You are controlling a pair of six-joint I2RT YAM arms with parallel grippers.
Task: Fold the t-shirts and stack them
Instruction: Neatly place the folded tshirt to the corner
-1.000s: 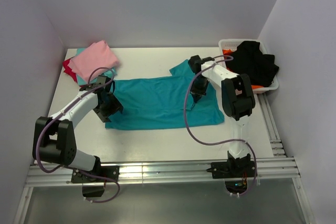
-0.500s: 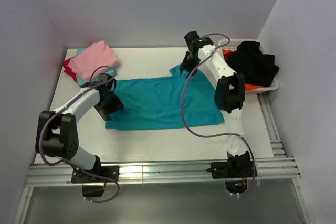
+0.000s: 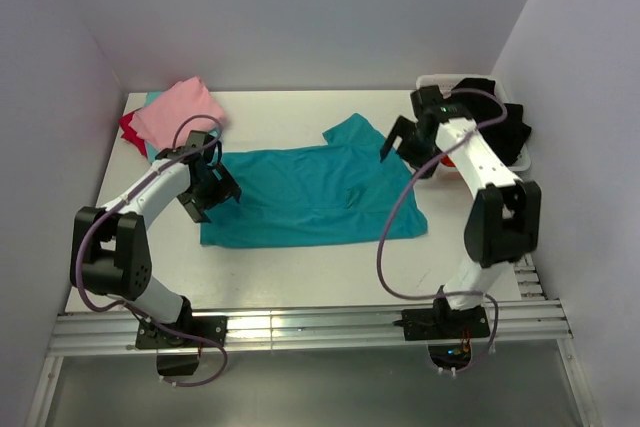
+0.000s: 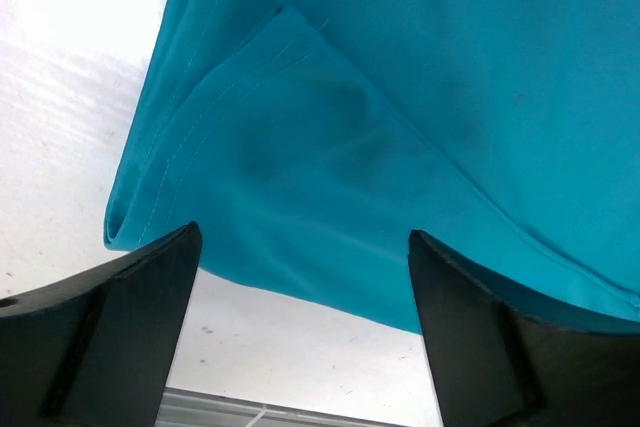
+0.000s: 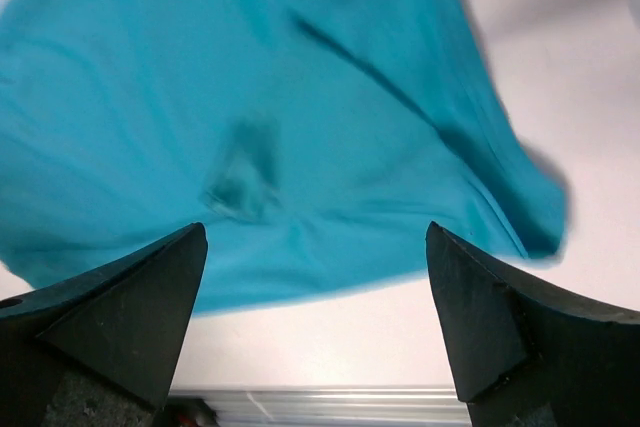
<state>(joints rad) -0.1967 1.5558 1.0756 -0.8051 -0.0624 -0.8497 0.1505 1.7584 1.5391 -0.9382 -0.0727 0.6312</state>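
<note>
A teal t-shirt [image 3: 310, 192] lies spread flat mid-table, one sleeve [image 3: 350, 132] sticking out from its back edge. My left gripper [image 3: 207, 185] hovers open over the shirt's left edge; the left wrist view shows the folded hem [image 4: 300, 147] past the gripper [image 4: 305, 234], nothing between its fingers [image 4: 110, 317]. Over the shirt's right side, my right gripper [image 3: 400, 139] is open too. In its wrist view the gripper [image 5: 316, 228] is empty above the teal cloth [image 5: 300, 97]. A folded pink t-shirt [image 3: 180, 112] tops a stack with a red one [image 3: 130, 129] at the back left.
A white mesh basket [image 3: 432, 81] at the back right holds a black garment [image 3: 495, 117] with orange cloth beneath. My right arm reaches just in front of it. Bare white table [image 3: 300, 272] runs along the near edge, ending at metal rails [image 3: 300, 327].
My right gripper opened, letting go of the teal shirt, and swung right toward the basket. The left gripper opened wider and shifted slightly up the shirt's left edge.
</note>
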